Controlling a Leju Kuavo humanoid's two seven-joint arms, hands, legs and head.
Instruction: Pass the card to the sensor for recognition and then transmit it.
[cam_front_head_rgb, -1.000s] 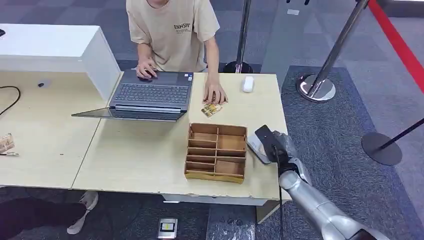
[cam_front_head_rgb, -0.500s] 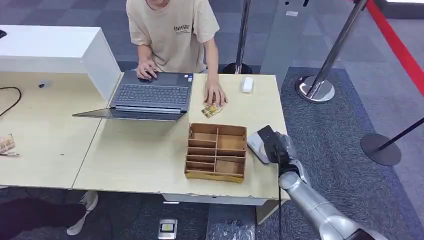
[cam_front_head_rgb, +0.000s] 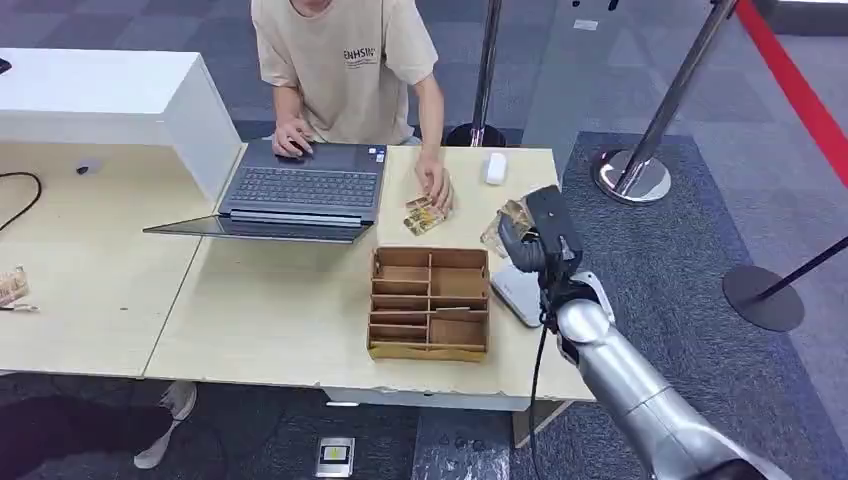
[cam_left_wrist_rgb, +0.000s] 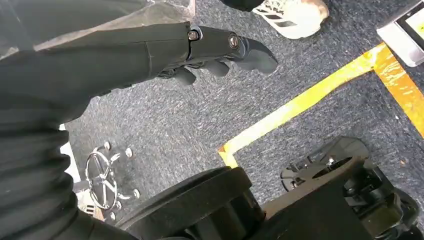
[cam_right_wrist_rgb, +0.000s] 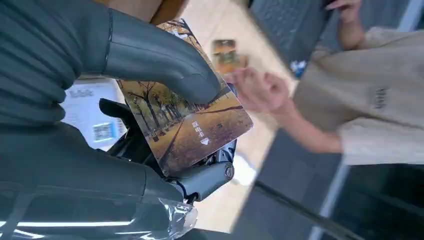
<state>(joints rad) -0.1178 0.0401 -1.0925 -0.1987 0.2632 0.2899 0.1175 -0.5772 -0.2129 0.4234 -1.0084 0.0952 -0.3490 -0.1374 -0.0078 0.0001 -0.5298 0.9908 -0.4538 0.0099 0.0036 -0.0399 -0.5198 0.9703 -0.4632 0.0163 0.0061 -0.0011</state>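
Right hand (cam_front_head_rgb: 528, 240): raised above the right end of the tabletop (cam_front_head_rgb: 280, 320), on the silver arm that enters from the lower right. It grips the card (cam_right_wrist_rgb: 187, 117); the right wrist view shows the thick grey thumb (cam_right_wrist_rgb: 165, 65) pressed on the printed face and the darker fingers (cam_right_wrist_rgb: 205, 177) under it.

Card: picture of an autumn tree-lined path with small white lettering. In the head view it shows as a pale tan edge at the hand (cam_front_head_rgb: 510, 222), held in the air above the tabletop, between the wooden organiser and the far edge.

Sensor (cam_front_head_rgb: 520, 293): flat white device with a printed label, lying on the tabletop just right of the organiser, below and nearer than the held card.

Wooden organiser (cam_front_head_rgb: 430, 303): open tray with several compartments, on the tabletop near its front edge.

Person (cam_front_head_rgb: 345, 65): beige T-shirt, sitting at the far side. One hand rests on the laptop (cam_front_head_rgb: 300, 190); the other hand (cam_front_head_rgb: 433, 185) touches a second card (cam_front_head_rgb: 423, 216) lying on the tabletop beyond the organiser.

Small white object (cam_front_head_rgb: 495, 167): near the far edge of the tabletop.

Left hand (cam_left_wrist_rgb: 215, 50): hanging over grey carpet, holding nothing, fingers loosely bent and apart.
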